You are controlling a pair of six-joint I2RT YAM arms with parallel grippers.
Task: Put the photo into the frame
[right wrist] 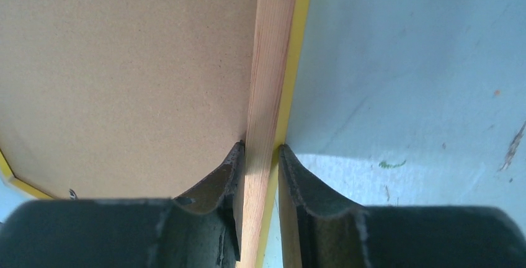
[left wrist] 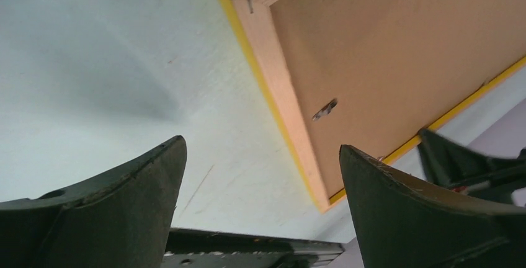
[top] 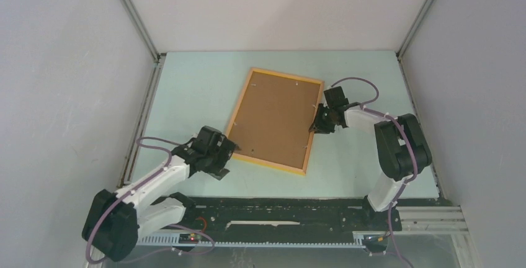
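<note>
The frame (top: 239, 110) lies flat on the pale table with its back up, its opening filled by a brown fibreboard backing sheet (top: 276, 119). The photo is hidden. My right gripper (top: 314, 128) is at the frame's right side. In the right wrist view its fingers (right wrist: 231, 172) press either side of the wooden rail (right wrist: 273, 63), so the right gripper (right wrist: 260, 147) is shut on it. My left gripper (top: 228, 158) sits just off the frame's near left corner. In the left wrist view the left gripper (left wrist: 262, 142) is wide open over bare table, with the frame's rail (left wrist: 279, 88) ahead of it.
Grey enclosure walls (top: 68, 94) with metal posts close in the pale table (top: 186, 94) on three sides. A black mounting rail (top: 279, 209) carrying both arm bases runs along the near edge. Small metal tabs (left wrist: 325, 110) stick out of the frame's inner rails.
</note>
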